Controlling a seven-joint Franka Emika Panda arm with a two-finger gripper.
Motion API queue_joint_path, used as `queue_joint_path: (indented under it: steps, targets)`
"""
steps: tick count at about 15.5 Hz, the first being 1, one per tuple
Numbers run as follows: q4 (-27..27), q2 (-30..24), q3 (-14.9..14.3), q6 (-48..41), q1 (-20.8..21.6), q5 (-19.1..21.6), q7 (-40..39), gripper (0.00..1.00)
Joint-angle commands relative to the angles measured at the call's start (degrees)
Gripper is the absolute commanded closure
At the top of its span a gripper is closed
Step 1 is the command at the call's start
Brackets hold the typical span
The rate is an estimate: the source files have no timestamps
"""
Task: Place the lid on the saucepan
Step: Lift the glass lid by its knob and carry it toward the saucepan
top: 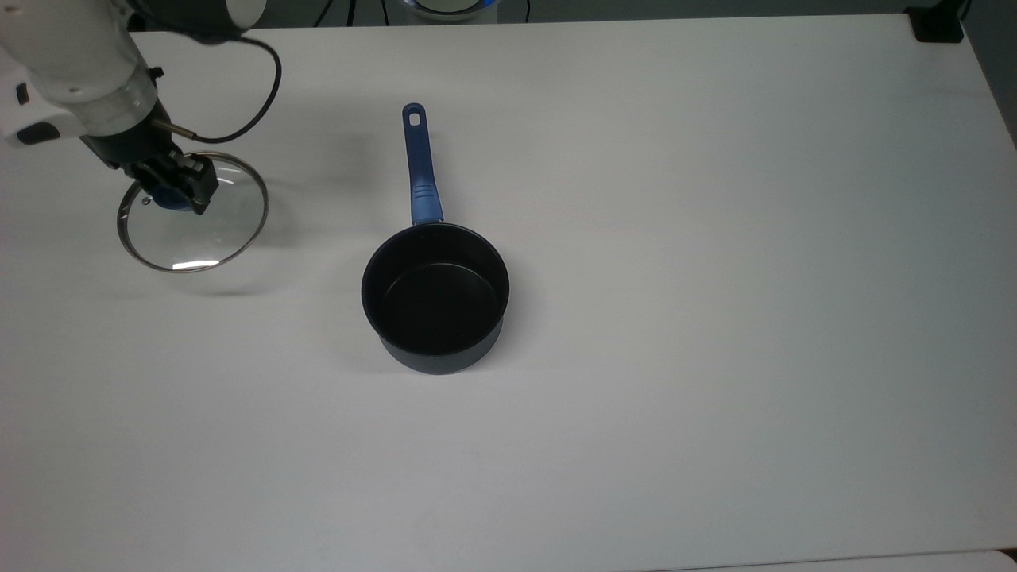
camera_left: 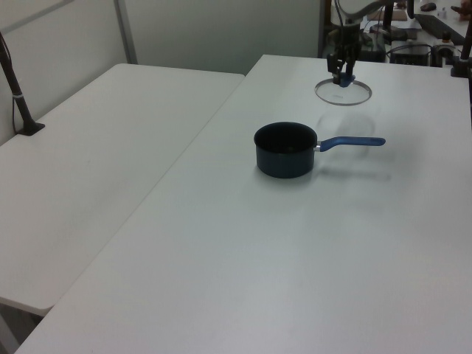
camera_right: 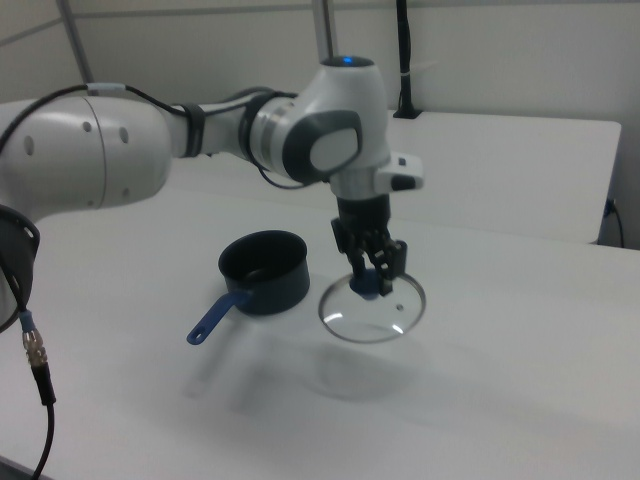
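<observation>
The glass lid (top: pixel 199 226) with its steel rim hangs in the air above the white table (top: pixel 715 238), its shadow below it. My gripper (top: pixel 176 189) is shut on the lid's blue knob (top: pixel 165 199). In the right view the lid (camera_right: pixel 385 312) hovers level under my gripper (camera_right: pixel 372 275); in the left view the lid (camera_left: pixel 344 93) floats behind the pan under my gripper (camera_left: pixel 341 75). The dark saucepan (top: pixel 435 295) stands uncovered at the table's middle, to the top view's right of the lid, blue handle (top: pixel 419 163) pointing away. The saucepan (camera_left: pixel 285 149) (camera_right: pixel 264 271) is apart from the lid.
A black cable (top: pixel 246 103) loops from the wrist. A second white table (camera_left: pixel 96 169) adjoins on the left view's left, with a black post (camera_left: pixel 16 88) on it. A black clamp (top: pixel 937 24) sits at the top view's far right corner.
</observation>
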Motion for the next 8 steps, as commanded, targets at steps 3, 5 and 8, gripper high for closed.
queue_joint_path:
  steps: [3,5,8]
  targets:
    - [2.5,-0.8,-1.2,-3.1,11.5,2.8,12.3,0.57]
    - [5.2,-0.3,-1.1,-5.4,14.8,3.0,15.9,0.57]
    - [6.0,-0.1,-1.0,-5.2,19.6,3.5,20.4,0.57]
